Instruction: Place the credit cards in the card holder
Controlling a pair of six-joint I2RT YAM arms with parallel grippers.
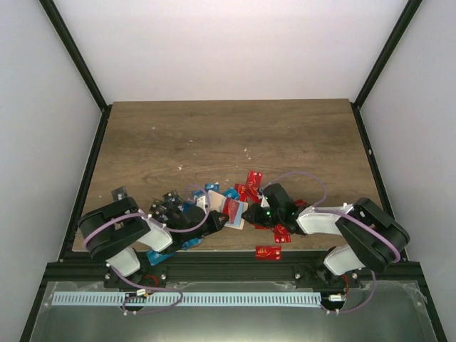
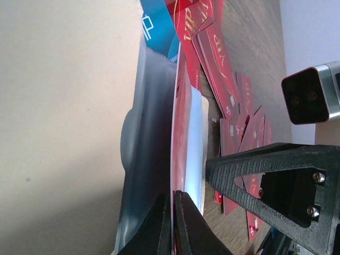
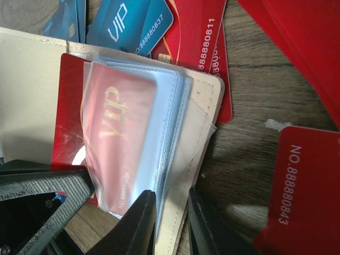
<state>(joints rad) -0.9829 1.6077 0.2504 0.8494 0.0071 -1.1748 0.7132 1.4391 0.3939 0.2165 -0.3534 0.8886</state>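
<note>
Card holder (image 3: 32,95) lies open, sleeves exposed for loading. Left gripper (image 2: 172,212) is clenched on a red card (image 2: 183,133), probably to feed it in. Right gripper (image 3: 171,204), lower centre, straddles the holder's flap; cannot tell whether it grips.

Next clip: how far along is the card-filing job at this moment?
Done: at least one red VIP card sits in a clear sleeve of the open card holder. In hand: the left claw pinches a red card, and the right claw straddles the holder's sleeve edge; whether it grips is unclear. Left: many red and blue loose cards lie on the table.
</note>
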